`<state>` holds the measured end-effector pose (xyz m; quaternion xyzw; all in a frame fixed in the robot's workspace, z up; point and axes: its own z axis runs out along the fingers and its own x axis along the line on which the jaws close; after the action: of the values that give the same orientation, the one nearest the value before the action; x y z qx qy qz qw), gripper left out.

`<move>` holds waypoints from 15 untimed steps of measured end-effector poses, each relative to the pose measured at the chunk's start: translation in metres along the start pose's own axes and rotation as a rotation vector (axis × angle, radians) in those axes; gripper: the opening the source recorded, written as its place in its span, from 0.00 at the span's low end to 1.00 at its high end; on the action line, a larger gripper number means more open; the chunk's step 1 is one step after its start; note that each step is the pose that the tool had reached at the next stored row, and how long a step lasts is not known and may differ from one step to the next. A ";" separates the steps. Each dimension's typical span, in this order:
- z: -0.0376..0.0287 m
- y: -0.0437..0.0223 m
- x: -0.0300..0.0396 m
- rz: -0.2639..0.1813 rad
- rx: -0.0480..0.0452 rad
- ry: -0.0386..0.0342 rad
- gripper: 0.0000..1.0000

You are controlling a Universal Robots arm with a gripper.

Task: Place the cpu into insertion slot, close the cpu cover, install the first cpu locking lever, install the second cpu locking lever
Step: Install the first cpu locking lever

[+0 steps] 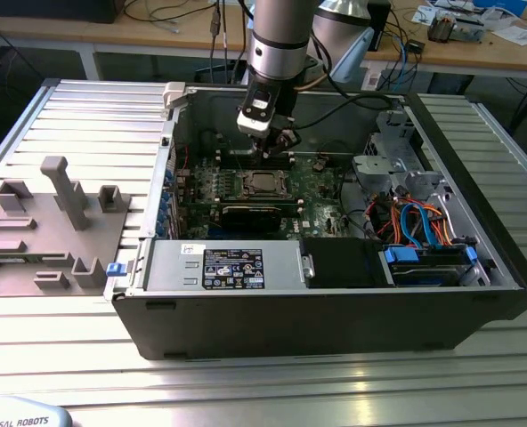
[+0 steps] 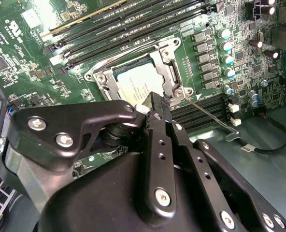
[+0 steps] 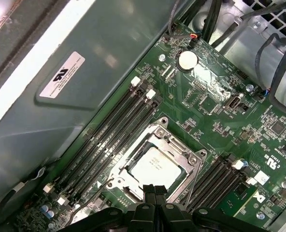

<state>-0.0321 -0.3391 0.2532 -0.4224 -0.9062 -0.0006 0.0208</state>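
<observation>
In the exterior view a grey jig (image 1: pixel 50 222) lies at 9 o'clock of the open case (image 1: pixel 335 311). Inside the case, the gripper (image 1: pixel 281 140) hangs at 12 o'clock of the slot (image 1: pixel 246 184) on the board (image 1: pixel 321 209), and cables (image 1: pixel 415 222) lie at 3 o'clock. In both wrist views the cpu (image 3: pixel 155 166) sits in the slot with the cover (image 3: pixel 184 157) flat around it. The fingers (image 3: pixel 150 192) are pressed together and empty, at the cover's edge. A thin lever (image 2: pixel 208 116) juts from the cover's corner.
</observation>
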 end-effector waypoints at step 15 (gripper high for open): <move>0.0000 0.0000 0.0000 -0.052 0.0019 -0.0008 0.11</move>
<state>-0.0321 -0.3391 0.2532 -0.3985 -0.9169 -0.0001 0.0208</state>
